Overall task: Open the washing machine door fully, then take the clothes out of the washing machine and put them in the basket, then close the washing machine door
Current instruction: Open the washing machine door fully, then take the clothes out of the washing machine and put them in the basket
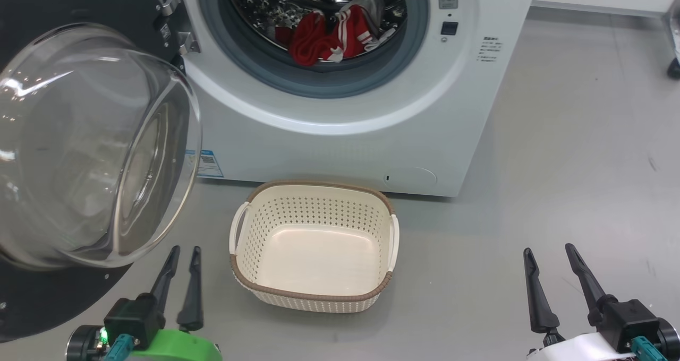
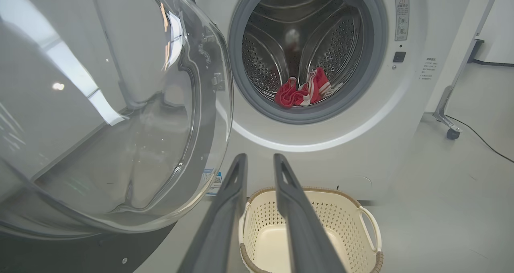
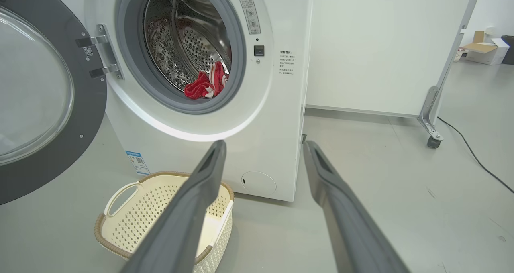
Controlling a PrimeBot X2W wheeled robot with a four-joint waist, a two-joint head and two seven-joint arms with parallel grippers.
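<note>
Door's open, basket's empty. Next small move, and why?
Probably reach the right gripper up toward the clothes in the drum. Its jaws stand wide open with nothing in them and its path to the opening looks free, while the door hangs just ahead of the left gripper. The basket sits empty below, ready.

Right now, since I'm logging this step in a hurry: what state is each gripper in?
Left gripper: open only a little, holding nothing.
Right gripper: wide open, holding nothing.
</note>
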